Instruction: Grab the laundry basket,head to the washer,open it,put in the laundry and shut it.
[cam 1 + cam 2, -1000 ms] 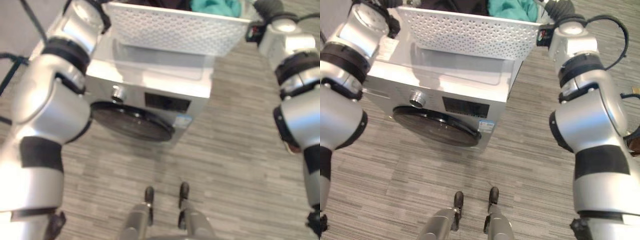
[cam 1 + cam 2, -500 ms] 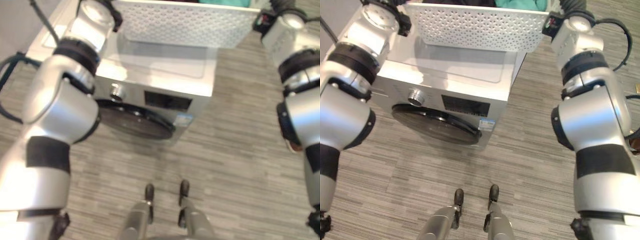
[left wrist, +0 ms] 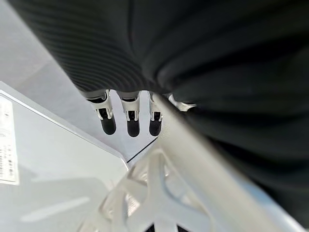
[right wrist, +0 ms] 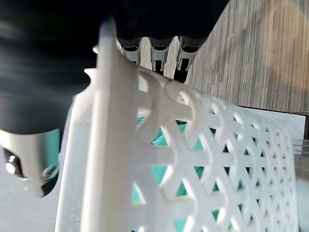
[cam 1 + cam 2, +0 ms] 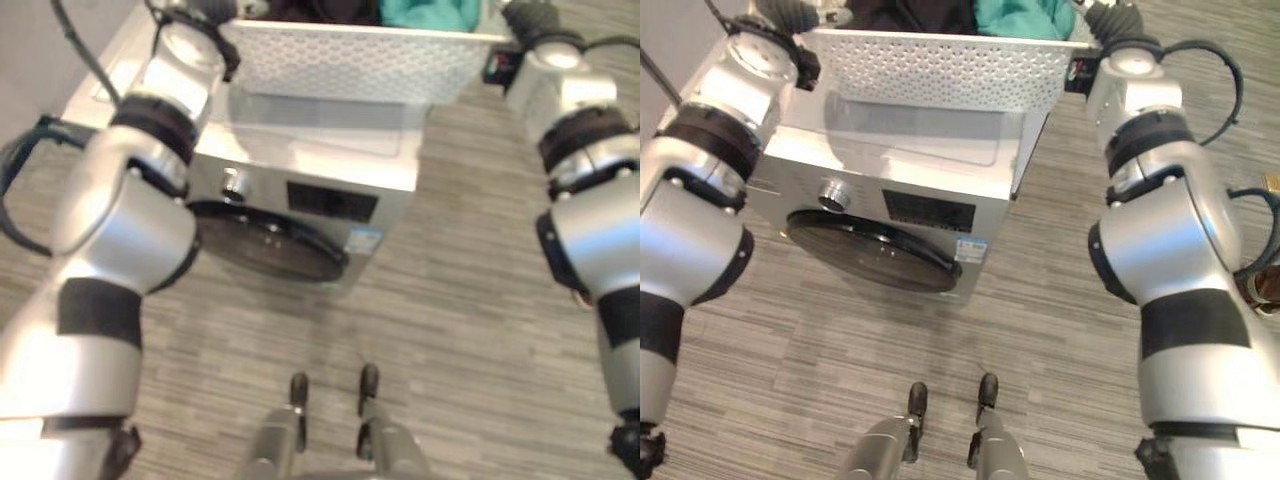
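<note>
- the white perforated laundry basket (image 5: 940, 65) is held above the top of the silver washer (image 5: 890, 170), its long axis running from side to side across the robot's front, open mouth up.
- dark clothing (image 5: 905, 12) and a teal garment (image 5: 1025, 15) lie inside it, heaped against the far side.
- left hand (image 3: 128, 118) is at the basket's left end; in the left wrist view its fingers hook down over the rim, so i judge it hooked open over the basket's edge, thumb hidden.
- right hand (image 4: 157, 53) is at the right end, fingers hooked over the lattice rim in the same way, thumb on the near side of the wall.
- the washer's round dark door (image 5: 875, 255) is closed, facing the robot, with a knob (image 5: 833, 193) above it.
- handling, as a judgement: the basket looks like stiff, light plastic, a bit flexible at the lattice; the rim ends are the sound place to hold, as both hands do now.
- the soft load may shift if the basket tilts, so keeping it level matters.
- it will need setting down before a hand is free for the door.
</note>
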`<state>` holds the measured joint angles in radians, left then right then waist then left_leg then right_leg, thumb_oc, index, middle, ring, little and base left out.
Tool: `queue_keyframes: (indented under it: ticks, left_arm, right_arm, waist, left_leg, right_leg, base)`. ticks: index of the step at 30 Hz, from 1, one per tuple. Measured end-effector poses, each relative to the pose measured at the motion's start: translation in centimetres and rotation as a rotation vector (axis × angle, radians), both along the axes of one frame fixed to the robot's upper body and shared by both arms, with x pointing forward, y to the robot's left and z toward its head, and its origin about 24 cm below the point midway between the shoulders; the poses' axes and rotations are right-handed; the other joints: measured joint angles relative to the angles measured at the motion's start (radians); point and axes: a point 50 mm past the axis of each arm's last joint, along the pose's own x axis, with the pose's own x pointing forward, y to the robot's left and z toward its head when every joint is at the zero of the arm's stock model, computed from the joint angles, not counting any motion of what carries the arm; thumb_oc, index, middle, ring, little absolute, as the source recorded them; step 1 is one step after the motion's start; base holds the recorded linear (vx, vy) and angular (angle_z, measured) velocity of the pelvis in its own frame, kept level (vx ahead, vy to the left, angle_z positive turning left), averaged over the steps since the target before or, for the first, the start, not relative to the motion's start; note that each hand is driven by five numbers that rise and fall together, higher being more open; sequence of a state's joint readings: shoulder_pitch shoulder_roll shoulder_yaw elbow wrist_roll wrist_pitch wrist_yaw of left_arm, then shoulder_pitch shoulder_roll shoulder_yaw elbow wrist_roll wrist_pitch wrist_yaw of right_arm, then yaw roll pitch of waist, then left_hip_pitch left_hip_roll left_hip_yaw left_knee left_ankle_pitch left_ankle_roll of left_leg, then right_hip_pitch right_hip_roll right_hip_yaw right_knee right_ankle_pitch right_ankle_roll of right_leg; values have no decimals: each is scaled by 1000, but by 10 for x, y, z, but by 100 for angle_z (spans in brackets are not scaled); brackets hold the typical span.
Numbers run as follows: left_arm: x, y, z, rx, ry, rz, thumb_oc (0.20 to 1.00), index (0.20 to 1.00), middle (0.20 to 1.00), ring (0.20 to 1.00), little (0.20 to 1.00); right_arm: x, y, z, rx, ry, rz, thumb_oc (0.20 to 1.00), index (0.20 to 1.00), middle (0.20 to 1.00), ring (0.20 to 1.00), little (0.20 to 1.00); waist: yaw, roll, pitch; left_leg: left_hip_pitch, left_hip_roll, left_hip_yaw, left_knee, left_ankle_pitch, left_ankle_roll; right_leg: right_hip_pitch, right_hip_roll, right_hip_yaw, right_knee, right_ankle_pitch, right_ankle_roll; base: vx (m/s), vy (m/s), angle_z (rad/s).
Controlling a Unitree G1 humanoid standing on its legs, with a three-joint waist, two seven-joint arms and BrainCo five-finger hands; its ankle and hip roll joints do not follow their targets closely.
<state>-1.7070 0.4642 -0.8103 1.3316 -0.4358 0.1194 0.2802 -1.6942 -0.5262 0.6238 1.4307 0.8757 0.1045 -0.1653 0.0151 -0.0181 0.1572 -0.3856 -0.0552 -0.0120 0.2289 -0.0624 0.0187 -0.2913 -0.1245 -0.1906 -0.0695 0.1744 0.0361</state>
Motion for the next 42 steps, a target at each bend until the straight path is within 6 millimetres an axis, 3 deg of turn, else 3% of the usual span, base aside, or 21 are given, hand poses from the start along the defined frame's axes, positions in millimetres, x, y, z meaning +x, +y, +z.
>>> queue_keyframes:
  ticks: [11, 19, 42]
  left_arm:
    - [1, -7, -1, -26, 0, -26, 1000, 1000, 1000, 1000, 1000]
    - [2, -24, -3, -36, 8, -74, 1000, 1000, 1000, 1000, 1000]
    - [1, -32, 2, 19, 24, -117, 1000, 1000, 1000, 1000, 1000]
  right_arm:
    - [-2, -5, 6, 65, -30, 3, 1000, 1000, 1000, 1000, 1000]
    - [-7, -24, 6, 40, 14, -51, 1000, 1000, 1000, 1000, 1000]
    - [-6, -26, -2, -55, 93, -54, 1000, 1000, 1000, 1000, 1000]
  waist:
    - [6, 4, -3]
    - [24, 5, -3]
    - [19, 4, -2]
  left_leg:
    - [-12, -3, -21, 0, 5, -3]
    - [9, -8, -27, -20, 15, -3]
    - [162, -10, -28, -145, 48, 5]
  right_leg:
    - [0, 0, -20, -2, 0, 0]
    - [17, -5, -29, -6, 0, 0]
    - [115, -10, -44, -14, 0, 0]
  base:
    - [24, 10, 6]
    - [38, 14, 4]
    - [28, -3, 1]
